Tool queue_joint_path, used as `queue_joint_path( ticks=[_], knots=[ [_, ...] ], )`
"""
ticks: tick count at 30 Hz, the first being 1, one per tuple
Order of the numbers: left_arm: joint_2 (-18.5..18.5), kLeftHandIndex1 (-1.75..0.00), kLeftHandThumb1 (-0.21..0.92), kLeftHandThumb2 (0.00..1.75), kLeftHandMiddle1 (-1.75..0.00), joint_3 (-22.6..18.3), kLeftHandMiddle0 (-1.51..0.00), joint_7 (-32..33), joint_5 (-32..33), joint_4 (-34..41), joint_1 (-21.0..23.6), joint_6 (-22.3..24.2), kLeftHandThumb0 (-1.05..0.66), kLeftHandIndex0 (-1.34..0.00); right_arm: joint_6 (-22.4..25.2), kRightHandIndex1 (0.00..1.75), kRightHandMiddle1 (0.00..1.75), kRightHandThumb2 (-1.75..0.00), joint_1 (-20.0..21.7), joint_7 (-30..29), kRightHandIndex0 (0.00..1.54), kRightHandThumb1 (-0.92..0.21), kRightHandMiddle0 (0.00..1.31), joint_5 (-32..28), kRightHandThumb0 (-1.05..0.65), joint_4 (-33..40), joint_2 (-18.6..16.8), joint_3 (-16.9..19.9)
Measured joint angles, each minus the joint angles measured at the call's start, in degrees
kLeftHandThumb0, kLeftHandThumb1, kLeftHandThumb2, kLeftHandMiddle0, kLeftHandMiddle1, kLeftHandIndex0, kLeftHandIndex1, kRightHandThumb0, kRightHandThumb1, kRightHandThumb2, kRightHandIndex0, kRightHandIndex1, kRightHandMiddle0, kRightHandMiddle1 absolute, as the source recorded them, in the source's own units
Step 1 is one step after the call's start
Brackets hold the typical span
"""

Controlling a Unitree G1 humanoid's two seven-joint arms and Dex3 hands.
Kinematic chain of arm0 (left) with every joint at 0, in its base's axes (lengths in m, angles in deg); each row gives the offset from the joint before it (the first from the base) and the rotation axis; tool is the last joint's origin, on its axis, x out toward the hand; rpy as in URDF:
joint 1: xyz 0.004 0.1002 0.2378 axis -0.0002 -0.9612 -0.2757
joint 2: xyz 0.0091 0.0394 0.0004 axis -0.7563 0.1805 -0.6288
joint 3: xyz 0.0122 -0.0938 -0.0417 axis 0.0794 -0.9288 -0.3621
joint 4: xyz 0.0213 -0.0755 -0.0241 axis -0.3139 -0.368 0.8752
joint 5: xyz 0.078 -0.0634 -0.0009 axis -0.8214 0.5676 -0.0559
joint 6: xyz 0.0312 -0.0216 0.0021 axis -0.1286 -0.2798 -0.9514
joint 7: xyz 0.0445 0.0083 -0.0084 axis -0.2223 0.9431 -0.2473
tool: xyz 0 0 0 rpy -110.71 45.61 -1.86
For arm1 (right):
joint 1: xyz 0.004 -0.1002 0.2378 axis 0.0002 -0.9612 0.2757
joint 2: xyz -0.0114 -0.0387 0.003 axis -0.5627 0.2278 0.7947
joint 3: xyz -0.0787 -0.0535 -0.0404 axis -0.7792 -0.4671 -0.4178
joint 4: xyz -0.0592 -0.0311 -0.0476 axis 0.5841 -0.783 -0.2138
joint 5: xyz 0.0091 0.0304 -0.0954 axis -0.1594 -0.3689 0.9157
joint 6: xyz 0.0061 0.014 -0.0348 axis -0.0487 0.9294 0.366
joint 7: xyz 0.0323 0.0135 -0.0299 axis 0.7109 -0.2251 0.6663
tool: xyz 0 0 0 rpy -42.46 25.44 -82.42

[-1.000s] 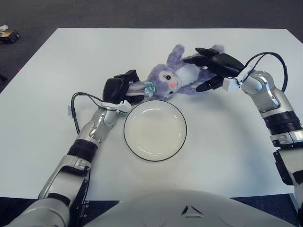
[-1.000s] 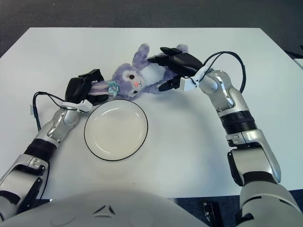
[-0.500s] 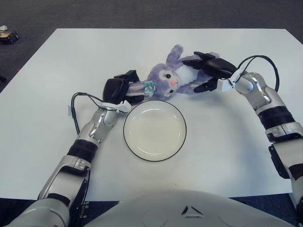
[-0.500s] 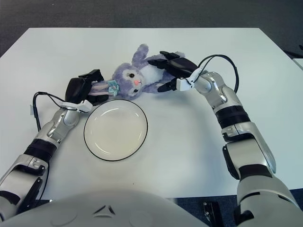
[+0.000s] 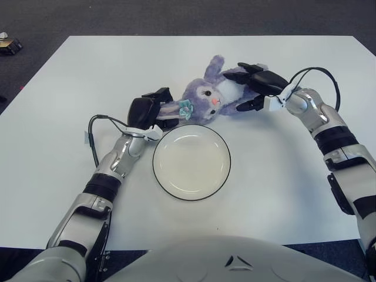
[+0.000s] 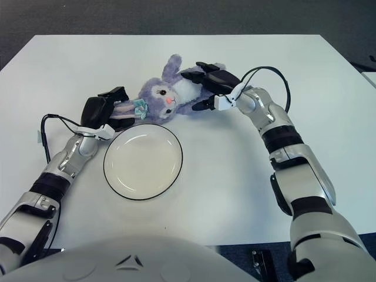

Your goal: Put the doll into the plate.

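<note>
Barely begun: doll (image 5: 208, 97) lying on the table (image 5: 70, 117) just behind the empty plate (image 5: 191, 162), left hand (image 5: 145, 110) closed around its ear, right hand (image 5: 258, 85) cupped over its body with fingers wide open, lift and placement remaining.

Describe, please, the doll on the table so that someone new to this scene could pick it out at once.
On the white table, look just beyond the round black-rimmed plate. Between the left hand, which grips it, and the open right hand lies the doll: a purple plush rabbit with long ears and a teal bow, the only soft toy there.
</note>
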Motion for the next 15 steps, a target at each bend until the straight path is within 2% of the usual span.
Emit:
queue_joint_path(
  ticks=[15],
  knots=[
    [-0.1, -1.75, 0.46, 0.88, -1.75, 0.0, -0.86, -0.6, 0.2, -0.1, 0.0, -0.6, 0.07, -0.67, 1.8, 0.00, 0.00, -0.48, 1.5, -3.4, 0.00, -0.92, 0.21, 0.0, -1.01, -0.8, -1.3, 0.5]
  ],
)
